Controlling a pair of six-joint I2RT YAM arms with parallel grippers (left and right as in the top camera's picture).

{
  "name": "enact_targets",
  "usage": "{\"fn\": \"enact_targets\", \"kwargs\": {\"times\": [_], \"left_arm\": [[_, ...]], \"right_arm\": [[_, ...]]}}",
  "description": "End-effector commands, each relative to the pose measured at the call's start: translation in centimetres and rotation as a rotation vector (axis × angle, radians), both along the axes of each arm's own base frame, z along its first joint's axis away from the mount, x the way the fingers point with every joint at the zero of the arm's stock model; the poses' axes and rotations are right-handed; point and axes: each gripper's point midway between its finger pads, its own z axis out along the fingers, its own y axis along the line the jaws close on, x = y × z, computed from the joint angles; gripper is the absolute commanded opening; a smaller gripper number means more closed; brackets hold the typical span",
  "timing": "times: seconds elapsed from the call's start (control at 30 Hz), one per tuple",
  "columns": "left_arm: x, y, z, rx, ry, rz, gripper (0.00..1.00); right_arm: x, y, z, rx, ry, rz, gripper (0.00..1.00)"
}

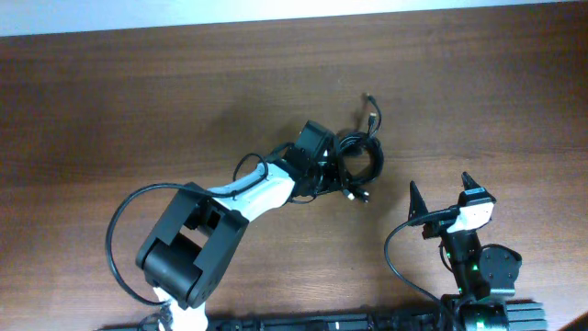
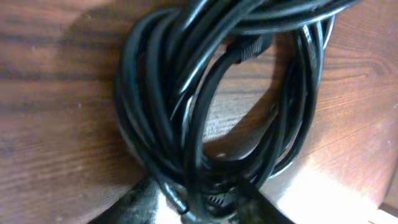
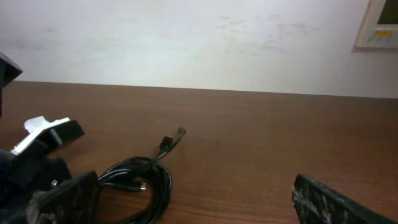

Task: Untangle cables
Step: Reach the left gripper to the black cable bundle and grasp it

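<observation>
The cables lie as one coiled black bundle on the wooden table, with two plug ends sticking out toward the far side. In the left wrist view the cables fill the middle of the frame. My left gripper is at the bundle's left edge; its fingers stand apart with several strands and a metallic-tipped plug between them, and a small gap shows beside the left finger. My right gripper is open and empty, to the right of and nearer than the bundle. Its view shows the cables ahead on the left.
The brown wooden table extends all round. A pale wall rises behind its far edge. My left arm's white and black links run from the front left to the bundle. Thick arm wires loop beside both bases.
</observation>
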Motion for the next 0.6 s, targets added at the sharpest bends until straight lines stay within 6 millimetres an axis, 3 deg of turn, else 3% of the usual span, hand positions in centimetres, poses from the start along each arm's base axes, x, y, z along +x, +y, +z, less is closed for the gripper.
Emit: {"fn": "enact_targets", "kwargs": {"times": [0.0,0.03,0.13,0.27,0.33,0.4,0.57], "left_arm": [[1.6,1.3,-1.0,0.089,-0.052,0.069,0.08],[1.7,1.6,-1.2,0.102,-0.057,0.071,0.0],[1.4,2.6,-1.2,0.14,-0.059,0.018,0.0],[1.0,5.8,0.4,0.245,-0.055,-0.06,0.0],[1.1,8.5,2.1,0.342,-0.08,-0.076,0.0],[1.4,12.3,5.4,0.496,-0.167,-0.119,0.0],[0.4,16.1,9.8,0.704,-0.342,-0.395,0.01]], "right_arm": [[0.0,0.1,-0.3,0.0,0.004,0.0,0.98],[0.0,0.1,-0.3,0.0,0.004,0.0,0.98],[0.0,0.1,-0.3,0.0,0.004,0.0,0.98],[0.0,0.1,-0.3,0.0,0.004,0.0,0.98],[0.0,0.1,-0.3,0.0,0.004,0.0,0.98],[0.0,0.1,-0.3,0.0,0.004,0.0,0.98],[0.0,0.1,-0.3,0.0,0.004,0.0,0.98]]}}
